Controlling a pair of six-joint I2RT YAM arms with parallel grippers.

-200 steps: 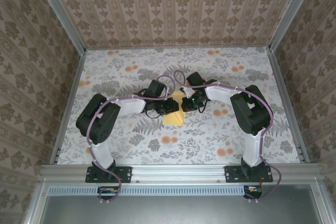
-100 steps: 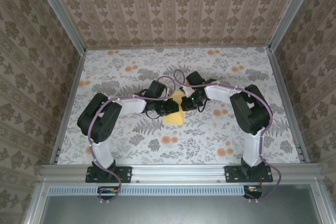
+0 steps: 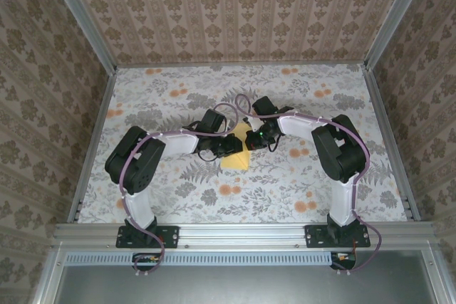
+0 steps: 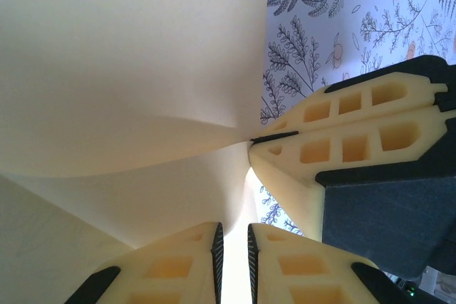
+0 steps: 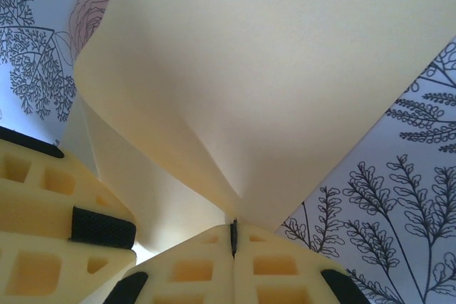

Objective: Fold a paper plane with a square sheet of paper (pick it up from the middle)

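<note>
Pale-yellow paper held up by the right gripper alone, and nothing shifting.

The square sheet of paper (image 3: 237, 154) hangs bowed just above the floral tabletop (image 3: 178, 105) near its middle. The right gripper (image 5: 233, 229) is clamped tight on one edge. The left gripper (image 4: 233, 236) is part open close beside it, with nothing pinched between its fingers. Over the last second neither arm nor sheet has visibly moved, so I judge this a pause mid-fold. No sharp crease seems set yet, though from above the arms hide most of the sheet.
</note>
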